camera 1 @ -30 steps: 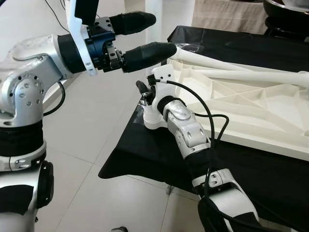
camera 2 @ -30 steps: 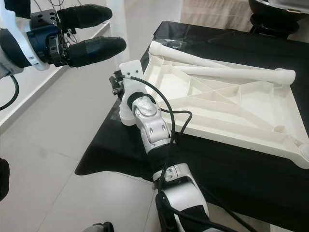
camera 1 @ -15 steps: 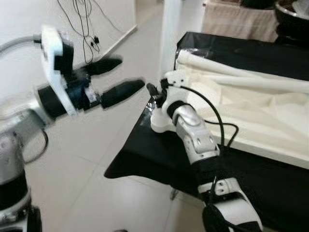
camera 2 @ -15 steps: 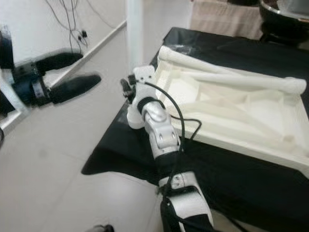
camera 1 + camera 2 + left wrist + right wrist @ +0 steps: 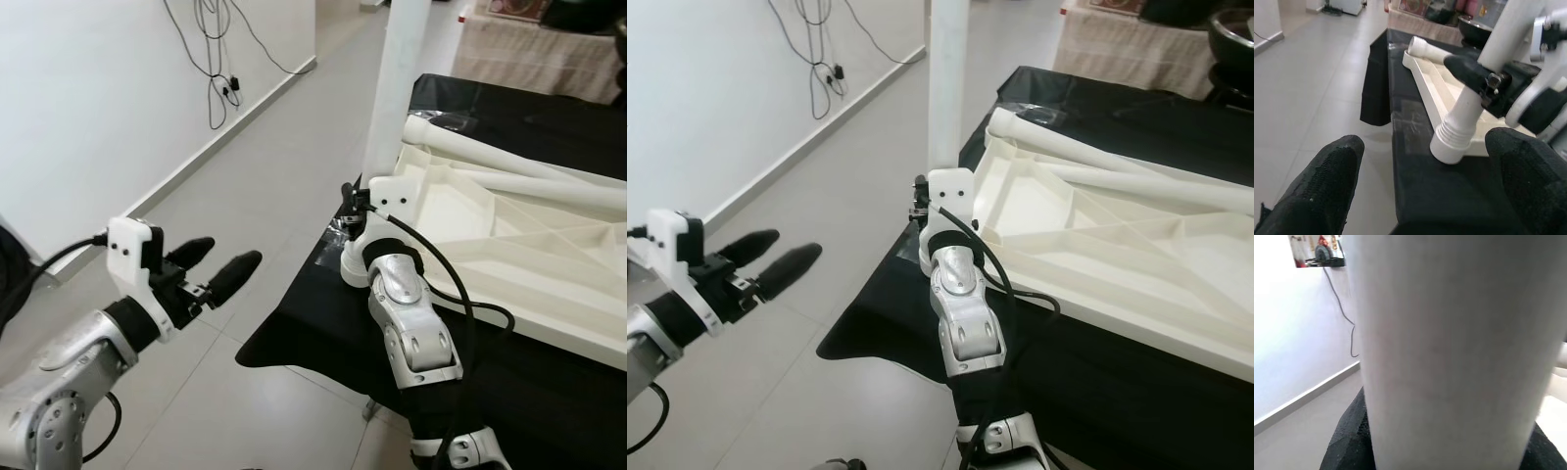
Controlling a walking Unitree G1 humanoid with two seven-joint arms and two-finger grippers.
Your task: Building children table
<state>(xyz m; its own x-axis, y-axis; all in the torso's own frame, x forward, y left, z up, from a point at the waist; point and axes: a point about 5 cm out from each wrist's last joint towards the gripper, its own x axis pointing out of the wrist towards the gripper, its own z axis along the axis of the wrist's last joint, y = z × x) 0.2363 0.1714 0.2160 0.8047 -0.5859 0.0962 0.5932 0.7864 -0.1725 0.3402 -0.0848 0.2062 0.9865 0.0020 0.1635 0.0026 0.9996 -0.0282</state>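
Observation:
A white table leg (image 5: 397, 98) stands upright, its threaded foot (image 5: 357, 266) resting on the black-covered table beside the corner of the upturned white tabletop (image 5: 519, 245). My right gripper (image 5: 359, 200) is shut on the leg low down, just above the foot; in the right wrist view the leg (image 5: 1449, 347) is right up against the camera. My left gripper (image 5: 212, 266) hangs open over the floor, well to the left of the table and apart from the leg. Its fingers (image 5: 1322, 181) frame the leg's foot (image 5: 1452, 147) from a distance.
Two more white legs (image 5: 509, 162) lie across the upturned tabletop. The black cloth (image 5: 304, 323) hangs over the table's near corner. A white wall with dangling cables (image 5: 220, 59) runs along the left, with tiled floor (image 5: 245, 176) between it and the table.
My left arm has dropped from beside the leg's upper part down and away to the left over the floor. The camera has shifted. The right gripper keeps hold of the upright leg.

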